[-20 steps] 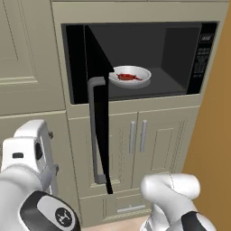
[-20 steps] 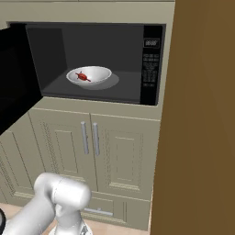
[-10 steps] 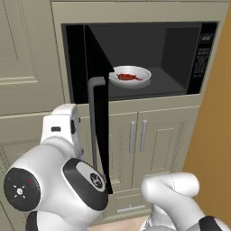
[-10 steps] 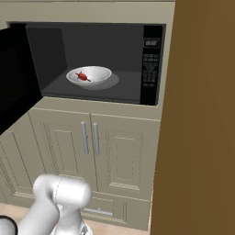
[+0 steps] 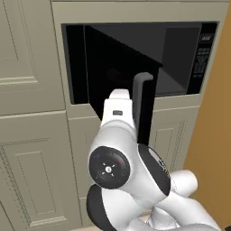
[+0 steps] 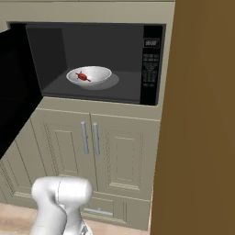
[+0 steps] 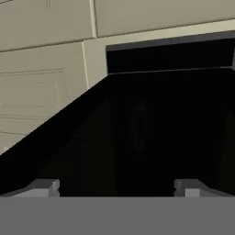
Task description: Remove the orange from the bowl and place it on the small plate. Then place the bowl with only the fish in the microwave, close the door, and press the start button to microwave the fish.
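Jaws spread wide, empty, facing the door (image 7: 151, 133)'s black glass. With the bowl (image 6: 89, 75) and the fish (image 6: 82, 76) inside the microwave (image 6: 96, 59), push flat and steadily beside the handle (image 5: 140, 106) until it latches.

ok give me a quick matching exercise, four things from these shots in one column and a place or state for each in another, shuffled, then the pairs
Things:
1. fish
2. bowl
3. door
4. keypad strip

Places or states:
A. partly swung, with the arm just in front of it
B. on the microwave floor, left of centre
C. at the right edge of the cavity
D. lying inside the bowl

Pairs: 1-D, 2-B, 3-A, 4-C

The jaws stand apart, close to the door's black face.
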Robot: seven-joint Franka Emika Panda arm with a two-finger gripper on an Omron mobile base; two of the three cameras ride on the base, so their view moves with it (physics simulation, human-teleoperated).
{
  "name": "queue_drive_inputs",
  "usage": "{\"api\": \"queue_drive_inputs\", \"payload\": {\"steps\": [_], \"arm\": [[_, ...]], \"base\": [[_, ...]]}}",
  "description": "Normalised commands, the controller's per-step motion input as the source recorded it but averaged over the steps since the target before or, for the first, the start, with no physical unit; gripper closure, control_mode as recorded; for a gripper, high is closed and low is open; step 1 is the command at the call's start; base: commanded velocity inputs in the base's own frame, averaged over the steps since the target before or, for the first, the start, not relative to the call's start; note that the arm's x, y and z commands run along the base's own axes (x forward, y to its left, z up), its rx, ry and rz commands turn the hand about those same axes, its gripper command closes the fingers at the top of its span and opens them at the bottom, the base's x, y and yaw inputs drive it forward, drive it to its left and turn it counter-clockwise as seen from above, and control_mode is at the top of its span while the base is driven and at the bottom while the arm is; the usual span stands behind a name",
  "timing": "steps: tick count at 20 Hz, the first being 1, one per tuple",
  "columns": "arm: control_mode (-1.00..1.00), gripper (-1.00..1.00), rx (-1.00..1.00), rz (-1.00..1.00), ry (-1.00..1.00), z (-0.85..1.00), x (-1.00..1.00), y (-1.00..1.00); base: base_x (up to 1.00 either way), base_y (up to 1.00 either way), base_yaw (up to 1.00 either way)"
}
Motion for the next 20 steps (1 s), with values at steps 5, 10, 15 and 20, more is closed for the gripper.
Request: {"api": "queue_drive_inputs", "payload": {"steps": [5,10,15,20], "arm": [[-1.00,-1.00,0.11,0.01,0.00,0.15,0.46,-0.98],[-1.00,-1.00,0.12,0.02,0.00,0.03,0.66,-0.91],[-1.00,-1.00,0.11,0.03,0.00,0.00,0.85,-0.63],[-1.00,-1.00,0.07,0.06,0.00,0.00,0.99,-0.13]], "base": [[0.00,0.00,0.00],[0.00,0.00,0.00],[0.00,0.00,0.00],[0.00,0.00,0.00]]}}
